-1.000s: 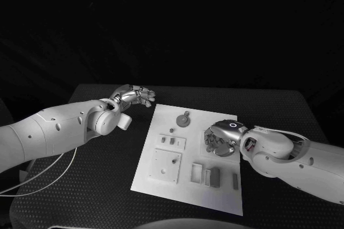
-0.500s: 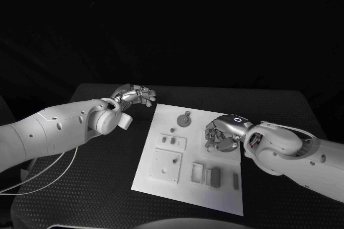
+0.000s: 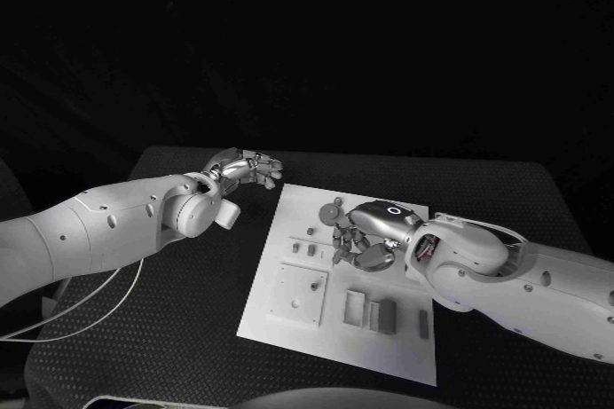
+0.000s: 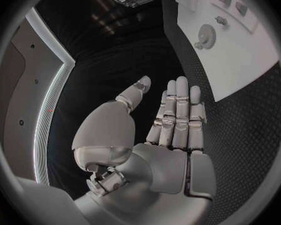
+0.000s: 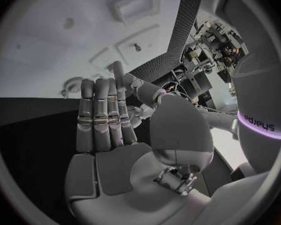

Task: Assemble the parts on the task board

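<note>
**One empty robot hand, the other holding a small part, small stiff parts lying flat on the board**

Head view: the task board (image 3: 335,289) is seen at the centre of the frame on the dark worktop (image 3: 179,329). A gear (image 3: 330,214) lies near the board's upper edge, and small block parts (image 3: 387,317) are set in a row toward its lower right. The right robot hand (image 3: 362,242) hovers over the board's upper middle, fingers curled loosely, a small part held between thumb and finger. The left robot hand (image 3: 246,169) is raised off the board at upper left.

Left wrist view: the left robot hand (image 4: 172,120) is shown flat, fingers straight and side by side, holding nothing. The gear (image 4: 206,36) appears at upper right.

Right wrist view: the right robot hand (image 5: 106,117) is seen pinching a small part above the board (image 5: 40,30).

The parts are judged light, rigid and smooth. A fingertip pinch across the gear's rim or a block's long sides would probably serve best.
</note>
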Available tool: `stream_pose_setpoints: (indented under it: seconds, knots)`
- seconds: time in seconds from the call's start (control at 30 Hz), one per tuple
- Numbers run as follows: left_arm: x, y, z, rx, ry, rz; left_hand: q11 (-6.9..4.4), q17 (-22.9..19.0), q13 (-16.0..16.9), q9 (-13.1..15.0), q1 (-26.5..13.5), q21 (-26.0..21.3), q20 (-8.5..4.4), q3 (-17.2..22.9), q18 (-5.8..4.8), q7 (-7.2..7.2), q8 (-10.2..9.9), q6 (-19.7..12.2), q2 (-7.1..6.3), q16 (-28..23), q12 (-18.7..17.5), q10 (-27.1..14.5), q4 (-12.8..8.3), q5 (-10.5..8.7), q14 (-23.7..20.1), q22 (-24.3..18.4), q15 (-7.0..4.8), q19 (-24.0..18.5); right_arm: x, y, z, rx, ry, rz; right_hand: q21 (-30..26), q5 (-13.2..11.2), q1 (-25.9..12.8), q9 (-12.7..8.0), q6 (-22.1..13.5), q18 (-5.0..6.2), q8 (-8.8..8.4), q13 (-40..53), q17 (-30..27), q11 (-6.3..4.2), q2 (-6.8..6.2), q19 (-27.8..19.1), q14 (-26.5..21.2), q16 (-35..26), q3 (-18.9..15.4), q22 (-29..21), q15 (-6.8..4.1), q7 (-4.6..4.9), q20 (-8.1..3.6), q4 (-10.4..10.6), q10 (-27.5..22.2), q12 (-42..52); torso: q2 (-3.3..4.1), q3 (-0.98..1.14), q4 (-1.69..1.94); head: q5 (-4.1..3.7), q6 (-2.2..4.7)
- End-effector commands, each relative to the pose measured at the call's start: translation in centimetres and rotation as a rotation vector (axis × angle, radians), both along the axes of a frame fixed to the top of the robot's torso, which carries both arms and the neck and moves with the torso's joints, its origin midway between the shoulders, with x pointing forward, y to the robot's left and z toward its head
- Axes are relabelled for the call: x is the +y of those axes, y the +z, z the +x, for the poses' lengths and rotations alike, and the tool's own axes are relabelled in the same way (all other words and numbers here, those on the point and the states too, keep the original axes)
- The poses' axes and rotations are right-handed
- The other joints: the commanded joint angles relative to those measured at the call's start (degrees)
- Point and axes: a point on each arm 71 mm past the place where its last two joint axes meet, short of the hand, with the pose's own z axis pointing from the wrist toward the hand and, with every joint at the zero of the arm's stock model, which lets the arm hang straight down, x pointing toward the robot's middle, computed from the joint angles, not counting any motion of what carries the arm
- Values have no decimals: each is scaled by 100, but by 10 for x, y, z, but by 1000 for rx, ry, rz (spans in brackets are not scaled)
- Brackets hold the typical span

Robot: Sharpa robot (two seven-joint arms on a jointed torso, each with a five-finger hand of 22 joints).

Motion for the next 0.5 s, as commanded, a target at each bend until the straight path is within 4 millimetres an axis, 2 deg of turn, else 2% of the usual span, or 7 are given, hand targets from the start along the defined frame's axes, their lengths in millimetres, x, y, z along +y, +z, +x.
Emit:
stream_pose_setpoints:
  seconds: [0.03,0.27,0.5]
  knots:
    - [-4,1,1,-6,-14,-14,-6,8,1,-9,-25,-32,10,-17,12,7,11,-45,-33,-22,22,-39,9,-32,30,10,5,31,20,-1,-5,-17,53,17,42,12,-39,145,47,92,11,15,7,16,29,15,39,9,38,142,-4,-9,-6,8,27,13,1,-2,5,28,5]
    - [-8,1,1,-5,-20,-16,-7,11,2,-9,-27,-35,10,-18,11,6,12,-45,-34,-25,23,-38,9,-32,30,12,5,31,57,-17,-21,-4,118,6,55,13,-46,151,39,92,5,25,13,18,42,12,42,3,41,141,-4,-6,-7,-3,21,10,0,-8,15,69,4]
    - [-13,1,2,-5,-26,-18,-7,15,2,-8,-27,-37,10,-17,11,6,14,-43,-35,-27,23,-37,9,-31,31,14,5,32,74,-33,-32,-10,156,-24,69,15,-53,160,35,92,2,37,20,19,57,9,47,-3,43,140,-4,-4,-10,-22,17,7,2,-15,19,107,-16]
